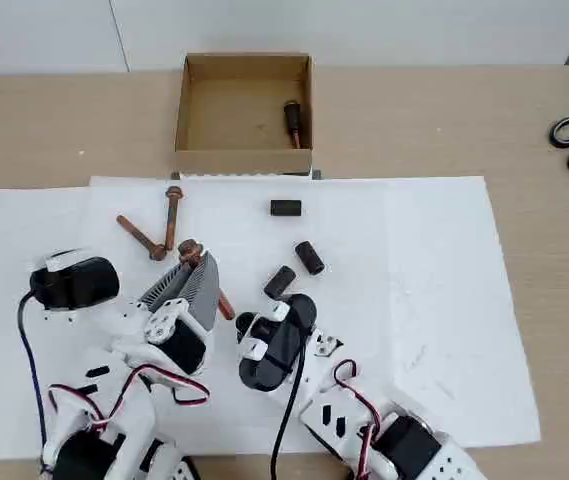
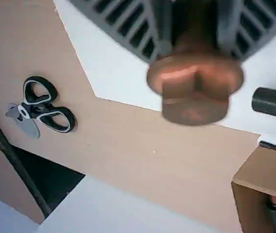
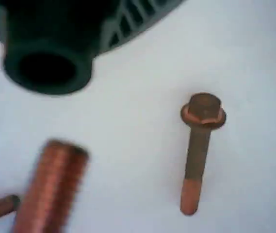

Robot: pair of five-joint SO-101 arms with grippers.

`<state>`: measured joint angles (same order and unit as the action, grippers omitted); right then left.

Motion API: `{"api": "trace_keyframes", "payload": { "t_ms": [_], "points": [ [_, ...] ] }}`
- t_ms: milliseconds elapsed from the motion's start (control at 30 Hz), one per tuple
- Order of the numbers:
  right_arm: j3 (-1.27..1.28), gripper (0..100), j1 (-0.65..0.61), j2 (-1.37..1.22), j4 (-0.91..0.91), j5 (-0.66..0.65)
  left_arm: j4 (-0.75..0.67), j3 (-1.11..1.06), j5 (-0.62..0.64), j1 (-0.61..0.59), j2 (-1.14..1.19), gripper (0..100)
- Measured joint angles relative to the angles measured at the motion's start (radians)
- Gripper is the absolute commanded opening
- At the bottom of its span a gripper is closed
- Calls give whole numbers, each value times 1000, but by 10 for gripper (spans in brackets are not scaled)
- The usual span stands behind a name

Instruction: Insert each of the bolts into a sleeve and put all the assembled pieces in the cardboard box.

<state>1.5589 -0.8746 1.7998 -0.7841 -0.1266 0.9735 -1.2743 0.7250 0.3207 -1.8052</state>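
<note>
Bolt (image 2: 194, 90): clamped in left claw (image 1: 192, 262), head outward. Sleeve (image 3: 45, 68): gripped in right claw (image 1: 284, 297), near the bolt's threaded end. On paper (image 1: 424, 300): first loose bolt (image 1: 172, 218), second loose bolt (image 1: 141, 236), first loose sleeve (image 1: 285, 208), second loose sleeve (image 1: 309, 257), third loose sleeve. Cardboard box (image 1: 244, 160): on desk (image 1: 464, 120), one assembled piece (image 1: 292, 122) inside.
</note>
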Motion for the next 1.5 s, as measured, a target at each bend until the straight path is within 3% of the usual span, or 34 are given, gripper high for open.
{"api": "trace_keyframes", "payload": {
  "t_ms": [300, 567, 867, 1333, 1500],
  "points": [
    [0, 3, 0, 0, 12, 0, -18, -44, 0, 0, 0, 5],
    [0, 3, 0, 0, 12, 0, -138, -92, 0, 0, 0, 7],
    [12, 3, 78, 0, 12, 0, -175, -92, 0, 0, 0, 7],
    [46, 3, 87, 0, 12, 91, -471, -253, -49, -37, 0, 7],
    [54, 3, 86, 0, 12, 91, -517, -275, -49, -37, 0, 7]
  ]
}}
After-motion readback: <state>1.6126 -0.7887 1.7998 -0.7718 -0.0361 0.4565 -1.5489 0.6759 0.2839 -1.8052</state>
